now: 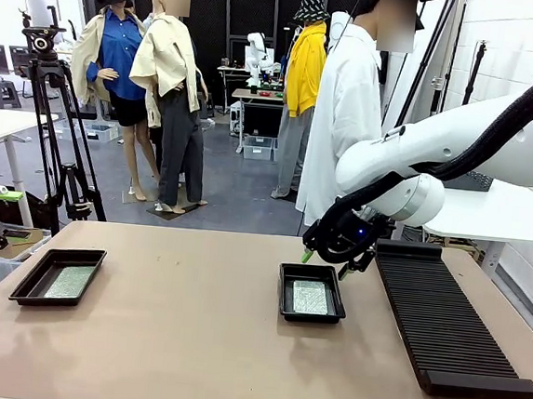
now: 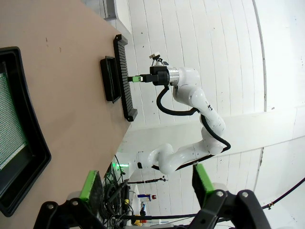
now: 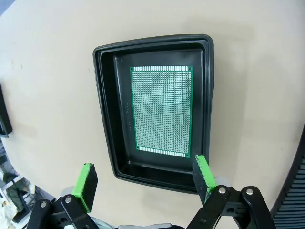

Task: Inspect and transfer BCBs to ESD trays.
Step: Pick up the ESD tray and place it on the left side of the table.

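Two black ESD trays lie on the table, each with a green BCB flat on its floor. The left tray (image 1: 28, 283) holds one board (image 1: 70, 281), and the middle tray (image 1: 285, 295) holds another (image 1: 309, 297). My right gripper (image 1: 326, 264) hangs open just above the middle tray's far edge. In the right wrist view that tray's rim (image 3: 102, 109) and its board (image 3: 162, 109) lie straight below my right gripper (image 3: 143, 179), whose jaws are empty. My left gripper (image 2: 146, 183) is open and empty, beside the left tray (image 2: 28, 157) and its board (image 2: 9, 124).
A long black ribbed rack (image 1: 447, 318) lies right of the middle tray, close to the right arm. A mannequin in a white shirt (image 1: 349, 113) stands beyond the far side of the table. Bare tabletop lies between the two trays.
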Controlling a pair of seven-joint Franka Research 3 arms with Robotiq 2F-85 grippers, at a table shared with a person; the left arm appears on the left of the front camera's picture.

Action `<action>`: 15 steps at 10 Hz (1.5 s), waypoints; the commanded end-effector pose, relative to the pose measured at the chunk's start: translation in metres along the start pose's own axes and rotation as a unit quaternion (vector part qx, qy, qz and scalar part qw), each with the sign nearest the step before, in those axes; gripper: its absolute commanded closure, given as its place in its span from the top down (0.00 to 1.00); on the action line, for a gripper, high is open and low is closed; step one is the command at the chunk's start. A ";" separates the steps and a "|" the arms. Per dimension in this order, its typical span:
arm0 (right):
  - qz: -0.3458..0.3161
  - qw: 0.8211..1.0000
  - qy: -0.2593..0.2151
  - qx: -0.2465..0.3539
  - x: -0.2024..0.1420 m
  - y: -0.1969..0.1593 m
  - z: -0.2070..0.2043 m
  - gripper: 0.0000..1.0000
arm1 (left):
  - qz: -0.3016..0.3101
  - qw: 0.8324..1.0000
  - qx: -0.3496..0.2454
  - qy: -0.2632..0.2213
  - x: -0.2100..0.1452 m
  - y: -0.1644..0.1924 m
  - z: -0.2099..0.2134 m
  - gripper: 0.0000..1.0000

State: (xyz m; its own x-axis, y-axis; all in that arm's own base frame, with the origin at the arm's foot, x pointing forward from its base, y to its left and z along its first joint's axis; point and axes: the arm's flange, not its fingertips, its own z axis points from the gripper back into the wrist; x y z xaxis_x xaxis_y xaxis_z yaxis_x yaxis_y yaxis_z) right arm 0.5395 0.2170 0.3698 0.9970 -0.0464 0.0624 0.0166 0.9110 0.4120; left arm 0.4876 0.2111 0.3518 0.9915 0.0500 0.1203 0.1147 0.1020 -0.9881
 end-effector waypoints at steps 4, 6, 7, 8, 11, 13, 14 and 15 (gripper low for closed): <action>-0.004 1.000 -0.001 0.004 0.000 0.000 0.000 1.00 | 0.000 1.000 0.000 0.000 0.000 0.000 0.000 1.00; 0.004 1.000 -0.002 0.017 -0.003 -0.007 0.011 1.00 | 0.012 1.000 0.017 0.010 0.011 -0.016 -0.014 1.00; 0.005 0.999 -0.013 0.029 -0.007 -0.014 0.024 1.00 | 0.016 1.000 0.022 0.013 0.014 -0.026 -0.024 1.00; 0.007 0.999 -0.027 0.039 -0.011 -0.022 0.036 1.00 | 0.022 0.999 0.029 0.026 0.016 -0.037 -0.035 1.00; -0.004 0.996 -0.053 0.076 -0.024 -0.058 0.073 1.00 | 0.025 0.996 0.056 0.060 0.028 -0.066 -0.082 1.00; -0.004 0.994 -0.071 0.087 -0.031 -0.078 0.095 1.00 | 0.028 0.994 0.078 0.077 0.038 -0.080 -0.117 1.00; -0.008 0.993 -0.076 0.093 -0.033 -0.089 0.106 1.00 | 0.031 0.992 0.090 0.081 0.042 -0.089 -0.137 1.00; -0.005 0.991 -0.074 0.114 -0.034 -0.101 0.116 1.00 | 0.036 0.990 0.109 0.078 0.045 -0.098 -0.156 1.00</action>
State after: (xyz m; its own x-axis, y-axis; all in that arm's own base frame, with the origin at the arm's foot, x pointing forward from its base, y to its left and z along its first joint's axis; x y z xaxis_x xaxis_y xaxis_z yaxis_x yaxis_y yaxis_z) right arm 0.5031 0.0896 0.4340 0.9724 -0.1466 0.1816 0.0192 0.8257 0.5638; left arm 0.5357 0.0619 0.4336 0.9937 -0.1020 0.0457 0.0710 0.2598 -0.9631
